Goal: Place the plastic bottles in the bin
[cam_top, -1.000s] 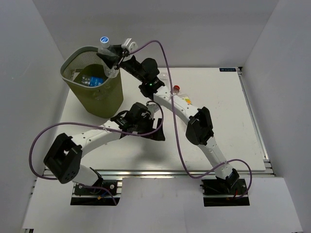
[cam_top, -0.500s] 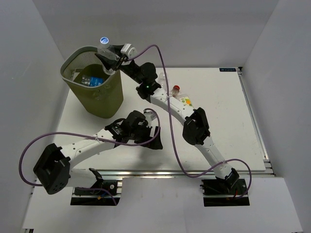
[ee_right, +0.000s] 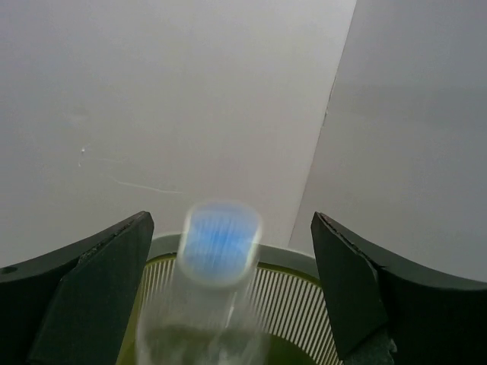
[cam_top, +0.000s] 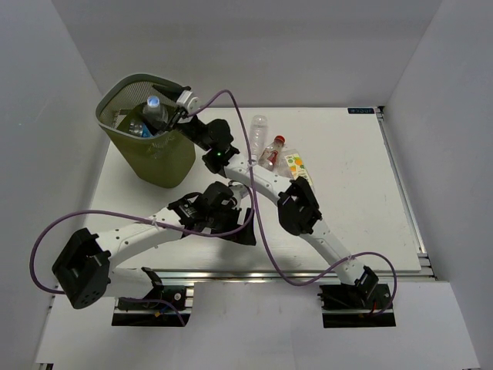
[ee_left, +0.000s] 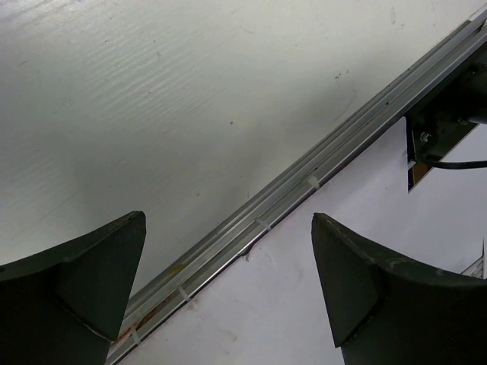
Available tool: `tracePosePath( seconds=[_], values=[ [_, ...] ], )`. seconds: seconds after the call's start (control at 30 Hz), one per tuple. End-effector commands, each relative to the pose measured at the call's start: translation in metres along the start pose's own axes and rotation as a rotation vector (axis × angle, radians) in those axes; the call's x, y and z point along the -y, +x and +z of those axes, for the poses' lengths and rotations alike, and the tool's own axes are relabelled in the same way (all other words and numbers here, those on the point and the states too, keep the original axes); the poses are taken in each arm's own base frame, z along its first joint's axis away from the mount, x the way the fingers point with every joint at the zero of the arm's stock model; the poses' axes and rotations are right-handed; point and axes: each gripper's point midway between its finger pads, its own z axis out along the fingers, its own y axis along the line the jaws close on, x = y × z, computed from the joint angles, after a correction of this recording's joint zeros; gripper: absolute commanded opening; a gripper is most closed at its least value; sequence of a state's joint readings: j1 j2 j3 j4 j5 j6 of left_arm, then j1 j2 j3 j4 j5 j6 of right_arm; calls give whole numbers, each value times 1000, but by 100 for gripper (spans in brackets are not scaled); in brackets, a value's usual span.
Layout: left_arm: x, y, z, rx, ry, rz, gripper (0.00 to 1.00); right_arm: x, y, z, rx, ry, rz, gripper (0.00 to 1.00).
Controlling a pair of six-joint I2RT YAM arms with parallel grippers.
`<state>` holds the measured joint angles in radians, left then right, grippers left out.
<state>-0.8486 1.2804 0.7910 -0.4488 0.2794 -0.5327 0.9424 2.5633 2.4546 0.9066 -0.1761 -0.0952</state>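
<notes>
Olive mesh bin (cam_top: 158, 163) already holds a blue-labelled bottle (cam_top: 146, 129). A blue-capped bottle (cam_top: 155, 112) blurs between the right gripper's (cam_top: 169, 116) spread fingers above it. 3 remain on the table (cam_top: 347, 200): clear bottle (cam_top: 259, 129), red-capped bottle (cam_top: 271, 153), juice bottle (cam_top: 295, 164). The left gripper (ee_left: 228, 228) gapes empty.

A white table (cam_top: 362, 193) fills the centre of the frame, with an aluminium rail (cam_top: 231, 275) along its lower edge. Plain white walls (cam_top: 308, 46) enclose it at top, left and right.
</notes>
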Motion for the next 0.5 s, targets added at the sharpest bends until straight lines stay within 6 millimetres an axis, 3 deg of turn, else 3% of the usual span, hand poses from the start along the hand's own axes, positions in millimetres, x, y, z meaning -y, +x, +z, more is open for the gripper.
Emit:
tracePosePath(
  seconds=[0.0,0.03,0.07,0.13,0.17,0.2,0.23,0.27,0.3,0.33,0.4,0.43,0.47],
  values=[
    [2,-4,-5,35,-2,1,100,25,-40,6,86,62,-31,90],
    [2,-4,-5,35,-2,1,100,22,-43,7,89,43,-40,90],
    [5,-11,-2,50,7,15,100,26,-62,12,108,42,-46,90],
    [6,-17,4,47,5,23,100,35,-60,8,78,35,-56,90],
    [8,-22,6,54,9,36,100,37,-89,14,111,35,-63,90],
    [9,-25,9,58,11,37,100,46,-87,10,90,46,-63,90],
    [10,-33,13,72,8,52,100,53,-121,15,112,56,-73,90],
    [13,-40,14,89,17,69,100,59,-132,15,115,65,-78,90],
    [12,-48,15,110,-3,81,100,72,-119,10,36,85,-79,90],
    [11,-56,16,134,-18,83,100,84,-162,13,61,114,-100,90],
    [3,-73,21,173,-86,90,100,112,-179,6,17,161,-133,88],
    [-2,-79,23,189,-118,87,100,121,-191,-1,-80,178,-148,78],
    [-9,-86,29,207,-162,84,100,139,-193,-11,-129,210,-169,27]
  ],
)
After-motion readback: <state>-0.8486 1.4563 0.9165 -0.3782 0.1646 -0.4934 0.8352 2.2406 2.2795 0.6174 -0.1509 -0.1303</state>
